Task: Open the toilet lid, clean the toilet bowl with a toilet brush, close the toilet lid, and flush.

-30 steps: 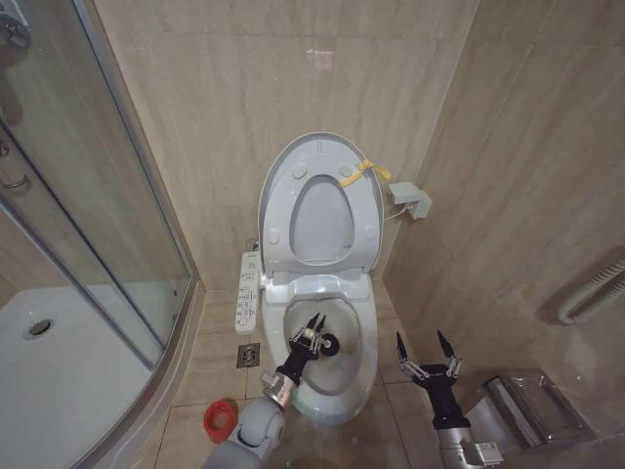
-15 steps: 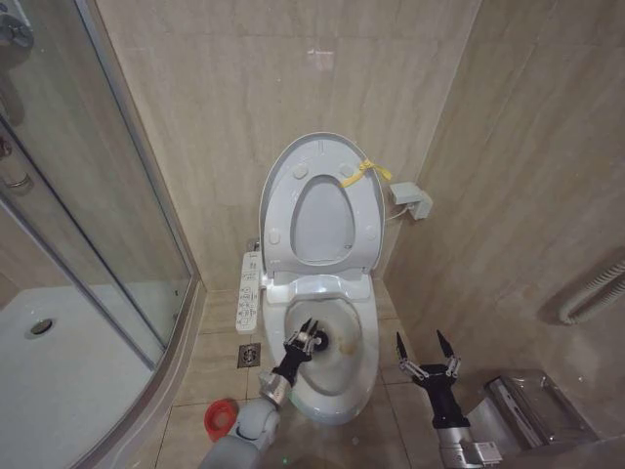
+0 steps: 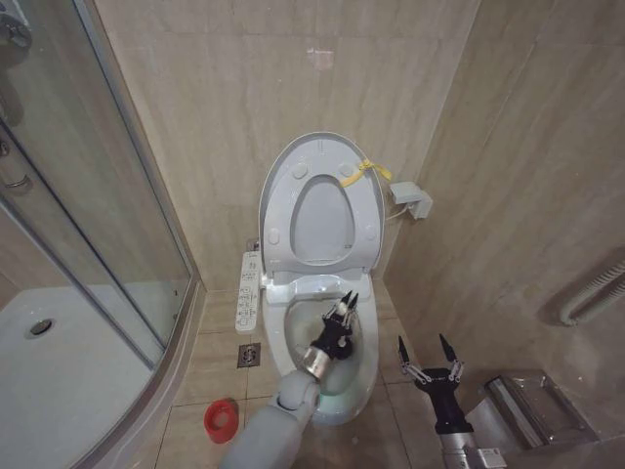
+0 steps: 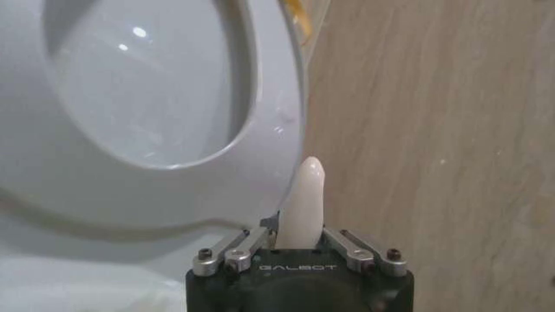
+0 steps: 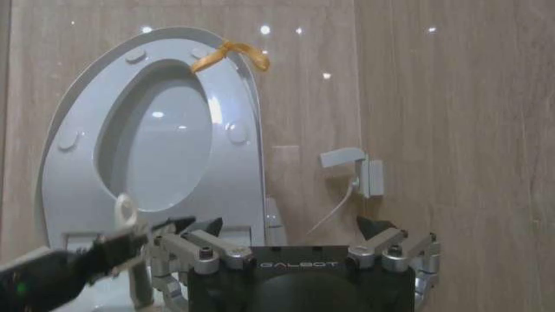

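The left gripper [image 3: 344,305] reaches over the open toilet bowl [image 3: 363,366], its fingers clamped on the toilet brush [image 4: 301,205] handle, which pokes up between them; the toilet lid [image 3: 320,147] stands raised behind; the right gripper [image 3: 428,362] hangs spread and empty beside the bowl.

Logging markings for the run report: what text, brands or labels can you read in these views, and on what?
"GALBOT": on the body of the left gripper, in the left wrist view.
"GALBOT": on the body of the right gripper, in the right wrist view.
Button panel beside the toilet bowl: markings too small to read.
Nothing else legible.
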